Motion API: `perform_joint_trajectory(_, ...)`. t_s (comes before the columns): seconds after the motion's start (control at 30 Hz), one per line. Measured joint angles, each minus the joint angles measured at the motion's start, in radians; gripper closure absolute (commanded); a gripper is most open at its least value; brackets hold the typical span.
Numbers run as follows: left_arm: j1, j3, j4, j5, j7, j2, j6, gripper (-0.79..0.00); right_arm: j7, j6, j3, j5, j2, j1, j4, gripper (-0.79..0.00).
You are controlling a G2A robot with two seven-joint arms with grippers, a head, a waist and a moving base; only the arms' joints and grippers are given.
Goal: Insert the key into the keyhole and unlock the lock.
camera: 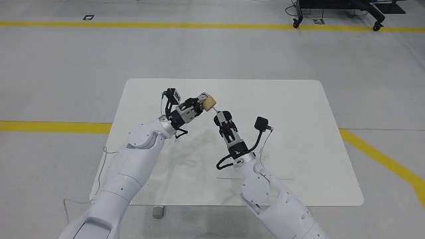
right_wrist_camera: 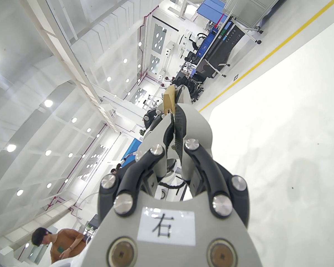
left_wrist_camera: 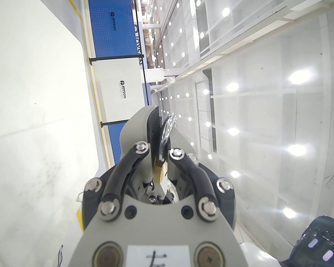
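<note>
A padlock [camera: 209,102] with a brass body and silver shackle is held above the white table [camera: 299,146], left of its middle. My left gripper [camera: 197,106] is shut on it; in the left wrist view the shackle [left_wrist_camera: 167,130] and a strip of brass [left_wrist_camera: 159,172] show between the fingers [left_wrist_camera: 151,118]. My right gripper [camera: 221,115] is shut just near-right of the lock, pointing at it. In the right wrist view its tip [right_wrist_camera: 174,109] is close to the lock's brass end [right_wrist_camera: 169,98]. The key's thin shank shows between the pads' tips and the lock.
Both grippers hang over the table's left-centre. The tabletop around and beneath them is bare white, with its edges well away on all sides. Yellow floor lines [camera: 53,127] run beyond the table.
</note>
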Motion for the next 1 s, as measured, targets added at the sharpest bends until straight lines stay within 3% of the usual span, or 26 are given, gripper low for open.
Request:
perform_joint_trajectory(0.27,0.006,-0.009,-0.009,0.031,0.049,0.0,-0.004,0.0,0.07,-0.049,0.032,0.101,-0.004,-0.029,-0.022,0.0)
perform_joint_trajectory(1.0,0.022,-0.006,-0.046,0.107,0.073,0.0,0.005,0.0,0.1,-0.02,0.054,0.096,-0.024,-0.04,-0.023,0.0)
